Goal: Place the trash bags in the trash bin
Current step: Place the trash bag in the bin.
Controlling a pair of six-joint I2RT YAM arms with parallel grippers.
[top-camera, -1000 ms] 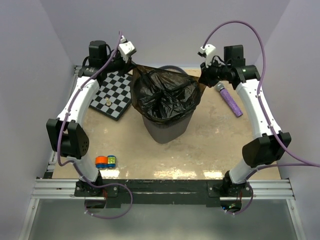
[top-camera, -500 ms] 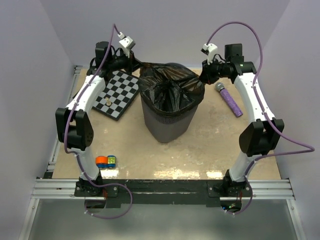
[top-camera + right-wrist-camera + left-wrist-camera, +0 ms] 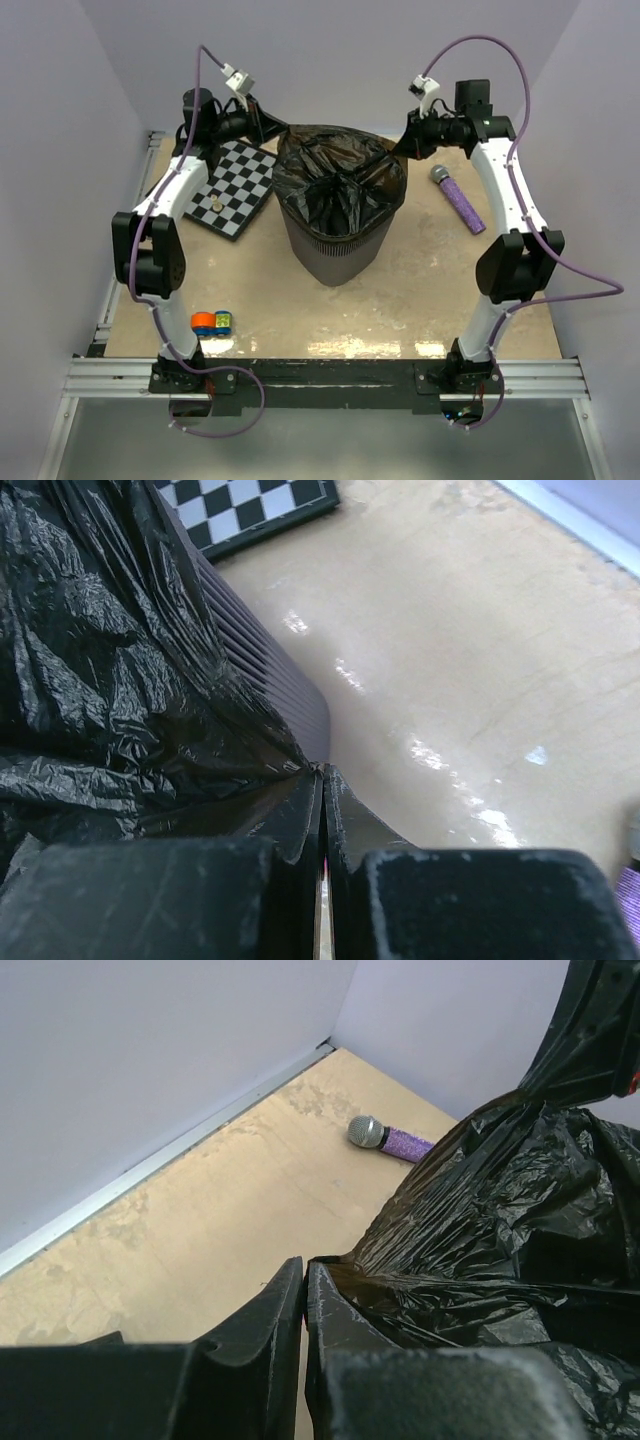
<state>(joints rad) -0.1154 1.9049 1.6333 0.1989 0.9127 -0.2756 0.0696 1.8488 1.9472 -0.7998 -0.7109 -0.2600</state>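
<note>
Trash bag [image 3: 340,185] draped over the trash bin [image 3: 335,255], between my hands. I judge it light, limp and slippery, best held by pinching the rim film. My right gripper [image 3: 322,775] is pressed together on that film at its tips. My left gripper [image 3: 305,1270] is nearly together with the film at its tips; I cannot tell if it grips.

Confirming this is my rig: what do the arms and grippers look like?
The left arm and right arm: white links, black joints, a purple cable off each. The left gripper and right gripper have black fingers; a white module tops each wrist.
</note>
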